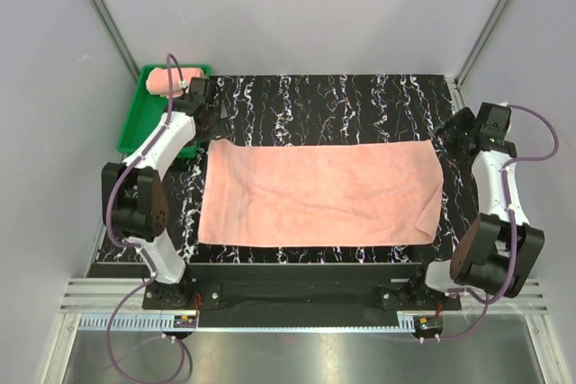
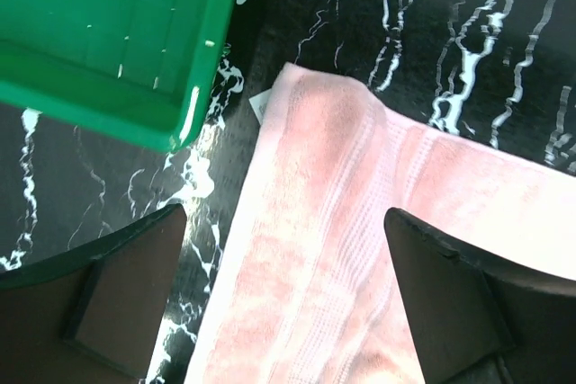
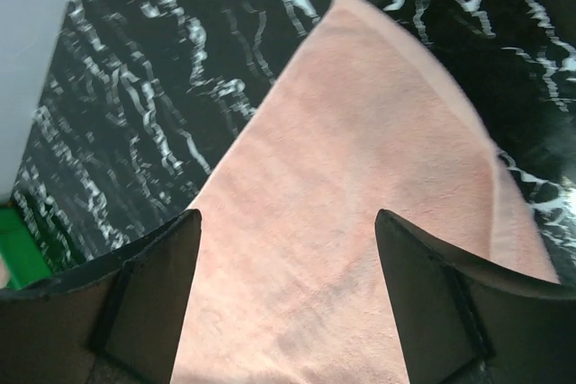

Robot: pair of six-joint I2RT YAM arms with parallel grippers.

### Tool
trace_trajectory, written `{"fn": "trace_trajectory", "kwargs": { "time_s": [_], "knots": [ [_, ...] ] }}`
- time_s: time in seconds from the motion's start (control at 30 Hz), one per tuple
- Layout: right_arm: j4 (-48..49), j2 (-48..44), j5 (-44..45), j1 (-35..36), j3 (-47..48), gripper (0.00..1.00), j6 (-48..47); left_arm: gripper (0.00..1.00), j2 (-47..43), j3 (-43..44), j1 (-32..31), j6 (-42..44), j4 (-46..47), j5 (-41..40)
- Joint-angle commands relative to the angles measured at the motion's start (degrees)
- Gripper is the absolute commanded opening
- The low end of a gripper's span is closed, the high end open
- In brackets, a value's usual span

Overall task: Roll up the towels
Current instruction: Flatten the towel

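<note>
1. Left gripper (image 1: pixel 212 121): jaws spread wide, nothing held. Poised at far left corner of flat towel (image 1: pixel 319 195), just beside green tray (image 1: pixel 137 119). On wrist view, fingers (image 2: pixel 126 303) standing either side of that corner; contact with cloth not determinable.
2. Rolled towel (image 1: pixel 160 81): salmon-pink, lying in far end of green tray, at far left of table (image 1: pixel 333 101); partly crossed by left arm's cable.
3. Flat towel: same salmon-pink, spread open across middle of black marbled table, long side running left to right. Small white tag (image 2: pixel 258 105) at far left corner. Near right corner rumpled, edge slightly turned.
4. Right gripper (image 1: pixel 450 137): jaws wide apart, nothing gripped. Positioned at far right corner of flat towel. On wrist view, corner lying flat on table between and beyond fingers (image 3: pixel 144 303); touching or hovering not determinable.
</note>
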Motion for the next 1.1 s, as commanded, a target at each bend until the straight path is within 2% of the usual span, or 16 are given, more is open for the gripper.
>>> {"fn": "trace_trajectory", "kwargs": {
  "time_s": [0.0,0.17,0.27,0.47,0.63,0.9,1.07],
  "knots": [
    [2.1,-2.6,-5.6,1.8,-3.7,0.84,-1.7,0.99,-8.6,-4.2,-1.6,-1.5,0.9,-1.4],
    [4.6,0.2,-12.3,2.1,-3.9,0.75,-3.2,0.99,-19.6,-14.6,-5.9,-3.8,3.9,0.1],
    [5.7,6.7,-16.8,2.2,-1.0,0.70,-3.5,0.99,-23.9,-26.0,-6.1,-6.0,7.6,3.2],
    [4.7,21.4,-18.2,2.2,7.0,0.67,-3.6,0.99,-27.6,-37.1,-6.1,-8.5,16.9,8.1],
    [7.5,28.6,-17.1,2.2,9.0,0.63,-0.2,0.98,-24.5,-37.3,-6.1,-8.6,19.6,9.4],
    [5.2,38.5,-12.4,1.8,18.4,0.58,-0.9,0.98,-19.3,-36.2,-5.9,-8.2,21.8,8.4],
    [3.1,41.6,-8.8,1.4,22.9,0.56,-0.1,0.97,-15.8,-34.2,-5.9,-7.6,22.3,7.1]
  ]
}}
